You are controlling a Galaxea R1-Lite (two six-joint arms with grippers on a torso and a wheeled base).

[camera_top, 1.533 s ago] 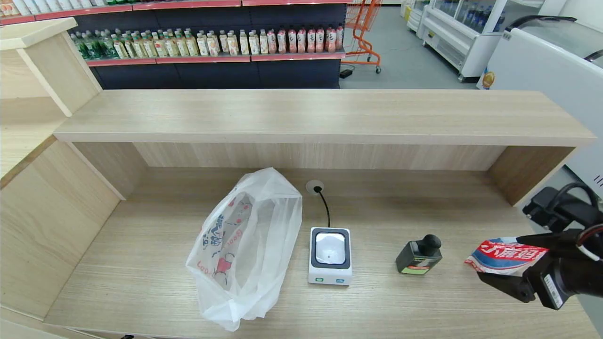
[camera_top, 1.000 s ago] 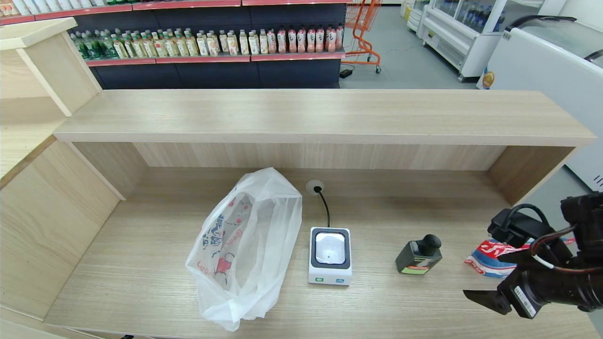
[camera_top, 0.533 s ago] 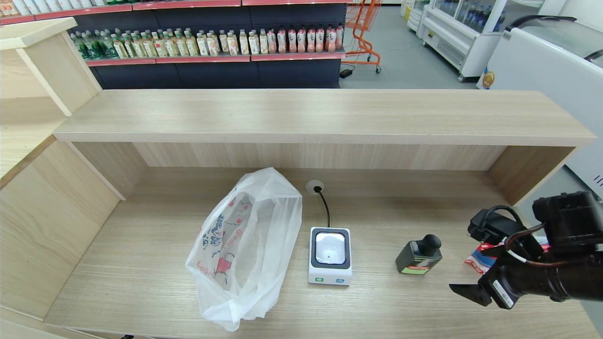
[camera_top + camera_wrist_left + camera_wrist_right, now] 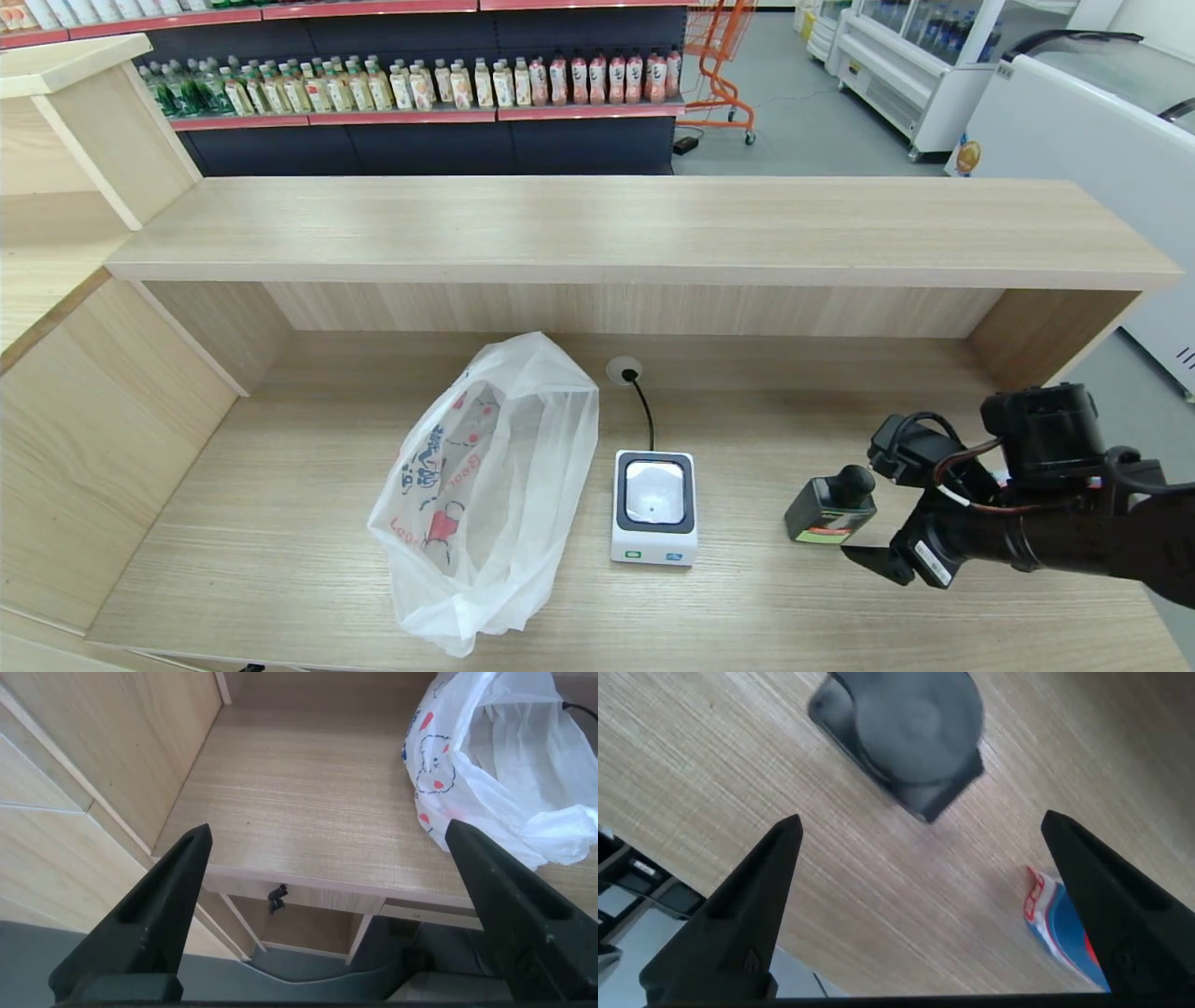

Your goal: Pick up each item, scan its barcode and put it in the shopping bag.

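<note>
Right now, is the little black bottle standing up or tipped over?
Standing up: the bottle sits on its base, round cap on top.

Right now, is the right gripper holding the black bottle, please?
No, the right gripper is open and clear of the black bottle, which stands on the counter.

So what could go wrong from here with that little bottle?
The right arm's open jaws hover over the dark bottle; its rounded cap could slip or it could tip. The snack packet lies close by and might get nudged. The shopping bag lies slumped, so drops could miss.
</note>
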